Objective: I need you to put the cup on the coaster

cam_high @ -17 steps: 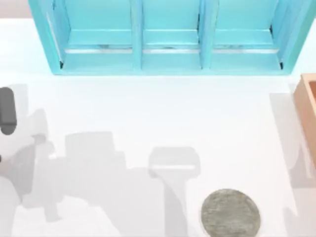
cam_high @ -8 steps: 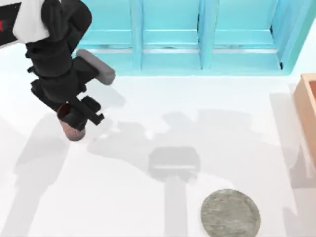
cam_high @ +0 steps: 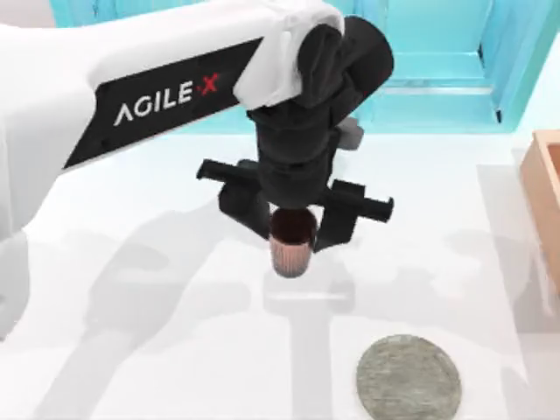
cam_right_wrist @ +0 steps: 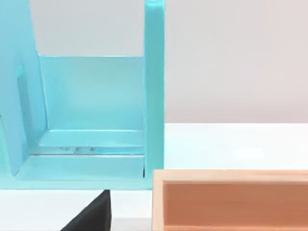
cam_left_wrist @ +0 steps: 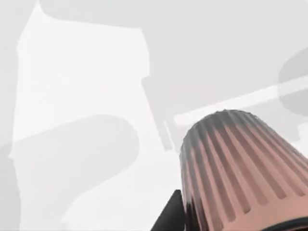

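Between the left gripper's (cam_high: 291,229) pinching fingers, the cup (cam_high: 290,246), well apart from the coaster (cam_high: 409,379)

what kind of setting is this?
Likely a rendered tabletop test scene: a plain white table, a turquoise shelf unit at the back, a wooden box at the right edge, a cup and a coaster.

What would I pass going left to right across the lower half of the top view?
The white arm with the AGILEX lettering, then the cup held in the left gripper above the table, then the grey coaster, then the wooden box at the right edge.
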`<state>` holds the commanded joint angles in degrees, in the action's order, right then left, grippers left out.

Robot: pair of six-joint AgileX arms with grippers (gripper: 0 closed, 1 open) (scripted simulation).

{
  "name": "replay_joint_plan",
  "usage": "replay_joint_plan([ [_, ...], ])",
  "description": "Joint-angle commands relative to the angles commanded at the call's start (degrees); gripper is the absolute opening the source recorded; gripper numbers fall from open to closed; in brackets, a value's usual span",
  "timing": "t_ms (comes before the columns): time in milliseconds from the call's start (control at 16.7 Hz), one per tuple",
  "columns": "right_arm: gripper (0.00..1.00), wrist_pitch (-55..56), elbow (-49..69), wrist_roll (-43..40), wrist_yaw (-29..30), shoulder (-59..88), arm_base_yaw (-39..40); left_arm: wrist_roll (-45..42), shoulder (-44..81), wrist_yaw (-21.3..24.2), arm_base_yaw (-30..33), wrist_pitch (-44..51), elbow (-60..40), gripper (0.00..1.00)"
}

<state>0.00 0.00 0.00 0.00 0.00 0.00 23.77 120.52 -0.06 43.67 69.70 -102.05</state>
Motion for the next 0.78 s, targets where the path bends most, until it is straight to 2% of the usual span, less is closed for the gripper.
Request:
replay_joint_plan([
  [240,1.00,0.0,0.0,0.0,0.0,0.0,0.0,19.4,3.4,0.0,10.0,2.9,-6.6,0.00],
  [420,1.00,0.0,0.0,0.0,0.0,0.0,0.0,30.0,5.2,0.0,15.5,4.4,-10.2,0.00],
  [600,1.00,0.0,0.0,0.0,0.0,0.0,0.0,36.4,6.3,0.0,18.9,5.4,-12.4,0.00],
  [780,1.00,0.0,0.0,0.0,0.0,0.0,0.0,37.9,6.6,0.0,19.7,5.6,-12.9,0.00],
])
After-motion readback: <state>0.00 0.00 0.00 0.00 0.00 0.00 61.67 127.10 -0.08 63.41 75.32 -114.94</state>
